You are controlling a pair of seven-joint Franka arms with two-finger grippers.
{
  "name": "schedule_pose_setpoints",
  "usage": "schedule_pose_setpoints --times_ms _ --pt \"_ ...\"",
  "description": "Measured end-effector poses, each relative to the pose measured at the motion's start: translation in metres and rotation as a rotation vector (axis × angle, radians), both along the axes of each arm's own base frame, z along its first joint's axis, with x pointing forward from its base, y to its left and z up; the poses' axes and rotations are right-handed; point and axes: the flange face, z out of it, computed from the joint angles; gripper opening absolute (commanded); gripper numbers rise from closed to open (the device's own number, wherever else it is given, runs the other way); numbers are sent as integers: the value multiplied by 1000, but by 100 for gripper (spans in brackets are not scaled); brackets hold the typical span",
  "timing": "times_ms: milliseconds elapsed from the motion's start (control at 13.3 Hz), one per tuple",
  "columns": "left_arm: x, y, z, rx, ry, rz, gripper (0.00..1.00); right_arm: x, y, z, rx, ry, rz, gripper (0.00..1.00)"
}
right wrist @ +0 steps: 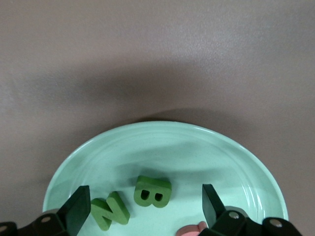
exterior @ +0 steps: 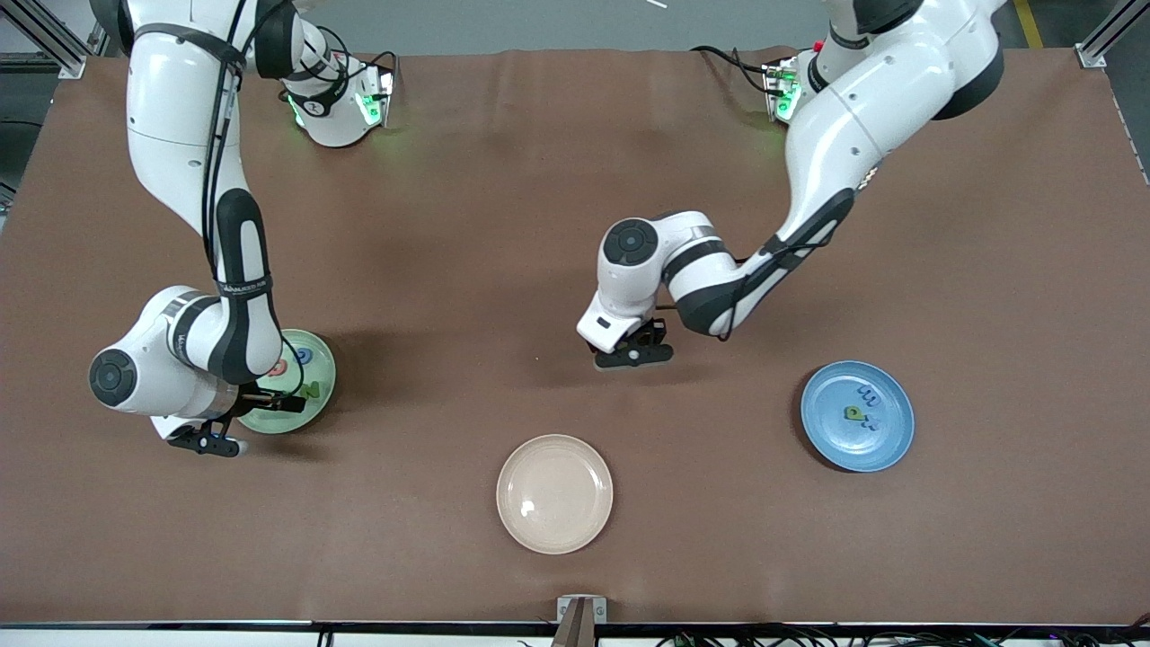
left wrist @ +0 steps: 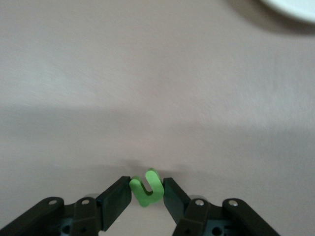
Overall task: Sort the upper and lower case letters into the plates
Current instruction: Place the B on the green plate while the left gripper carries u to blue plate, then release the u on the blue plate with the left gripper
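Gripping a green u (left wrist: 146, 189) for sorting, the left gripper (left wrist: 147, 192) hovers mid-frame; the right gripper (right wrist: 146, 209), released, hangs over the mint plate (right wrist: 236, 162) at lower left.

A pale mint green plate (right wrist: 162, 147) is showing two dark green letters, an N (right wrist: 110, 211) and a B (right wrist: 152, 191), plus a pink piece (right wrist: 192, 229). Beside the cream-beige plate (exterior: 554, 493), a medium blue plate (exterior: 857, 416) is lying on the brown table (exterior: 503, 180), and black fingers (left wrist: 114, 201) are framing a bright green letter (left wrist: 146, 188).
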Motion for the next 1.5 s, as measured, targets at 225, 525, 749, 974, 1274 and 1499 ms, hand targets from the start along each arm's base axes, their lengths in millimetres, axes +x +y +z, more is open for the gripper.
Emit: schedule_pose_setpoints --times_ms 225,525,749,974,1274,1499 --pt "40 61 42 11 40 47 0 -1 2 6 18 18 2 100" --pt "94 171 57 47 55 99 0 -1 9 8 23 21 11 100" --pt "123 252 52 90 47 95 0 1 14 24 43 18 19 100" --pt "139 329 44 117 58 117 0 -1 16 63 14 38 6 100" --pt "141 366 19 158 84 146 38 -5 30 115 -28 40 27 99" --pt "141 369 15 163 86 149 100 -7 36 150 -50 7 69 99"
